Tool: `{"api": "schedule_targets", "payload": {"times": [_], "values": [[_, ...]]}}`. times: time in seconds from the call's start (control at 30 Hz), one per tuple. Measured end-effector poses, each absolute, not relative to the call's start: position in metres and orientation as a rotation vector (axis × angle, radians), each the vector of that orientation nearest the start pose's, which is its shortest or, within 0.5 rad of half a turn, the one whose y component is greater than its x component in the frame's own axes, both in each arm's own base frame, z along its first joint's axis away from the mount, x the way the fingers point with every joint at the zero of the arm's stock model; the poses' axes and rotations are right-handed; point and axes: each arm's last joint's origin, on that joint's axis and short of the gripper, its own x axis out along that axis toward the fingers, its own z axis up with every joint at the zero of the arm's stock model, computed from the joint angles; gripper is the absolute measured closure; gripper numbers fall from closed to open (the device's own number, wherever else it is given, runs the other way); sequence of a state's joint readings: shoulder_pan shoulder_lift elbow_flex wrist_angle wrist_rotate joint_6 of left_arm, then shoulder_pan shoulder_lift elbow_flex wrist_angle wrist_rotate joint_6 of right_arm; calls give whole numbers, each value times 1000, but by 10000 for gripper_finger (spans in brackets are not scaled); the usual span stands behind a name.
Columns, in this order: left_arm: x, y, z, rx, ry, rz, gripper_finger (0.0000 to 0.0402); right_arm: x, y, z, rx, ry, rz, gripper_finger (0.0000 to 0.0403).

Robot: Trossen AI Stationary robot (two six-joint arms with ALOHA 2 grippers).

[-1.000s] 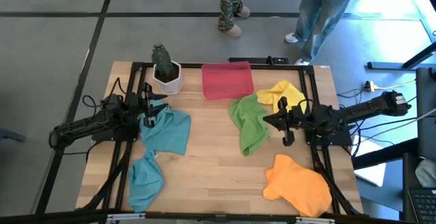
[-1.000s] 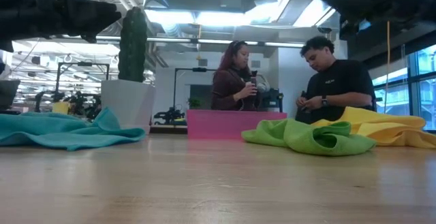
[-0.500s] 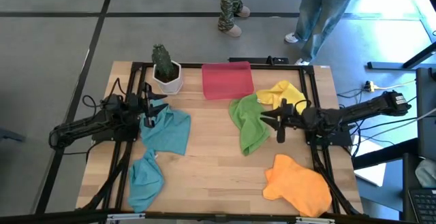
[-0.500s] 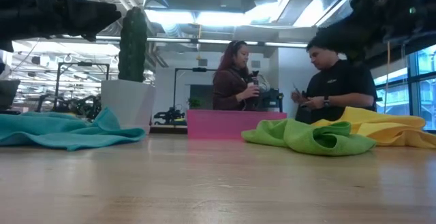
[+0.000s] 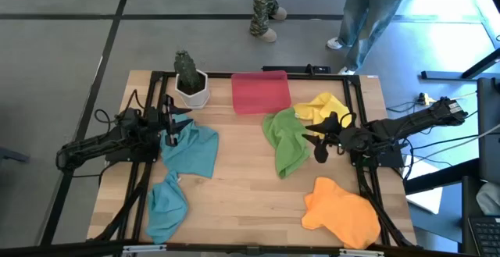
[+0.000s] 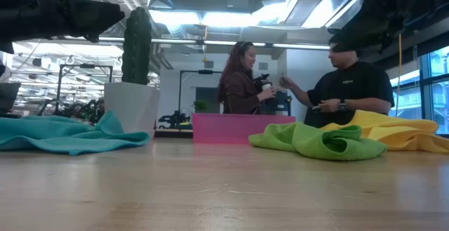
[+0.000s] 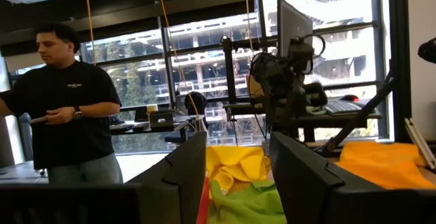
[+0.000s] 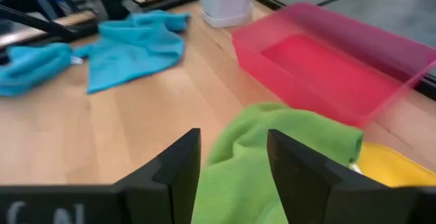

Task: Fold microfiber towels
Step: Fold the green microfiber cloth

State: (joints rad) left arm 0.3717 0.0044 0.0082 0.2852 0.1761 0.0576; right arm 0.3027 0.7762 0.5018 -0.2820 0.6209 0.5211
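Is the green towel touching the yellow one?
Touching. The low view shows the green towel lying against the yellow towel, with no table between them.

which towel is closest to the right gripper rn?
The lime green towel: the open right gripper hovers at its edge. The yellow towel lies just beyond; the orange one and both teal ones sit farther off.

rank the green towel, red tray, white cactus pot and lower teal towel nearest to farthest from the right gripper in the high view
From the right gripper:
1. Green towel, right beside its fingertips, toward the table's middle.
2. Red tray, at the far edge, centre.
3. White cactus pot, far-left corner.
4. Lower teal towel, near-left corner.
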Motion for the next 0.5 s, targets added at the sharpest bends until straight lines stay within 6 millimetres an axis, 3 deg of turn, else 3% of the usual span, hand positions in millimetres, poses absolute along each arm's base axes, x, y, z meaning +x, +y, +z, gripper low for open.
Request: {"api": "schedule_targets", "payload": {"times": [0.5], "values": [[88,29,195,69,-303,192,250,193,28,181,409,707,-467,233]]}}
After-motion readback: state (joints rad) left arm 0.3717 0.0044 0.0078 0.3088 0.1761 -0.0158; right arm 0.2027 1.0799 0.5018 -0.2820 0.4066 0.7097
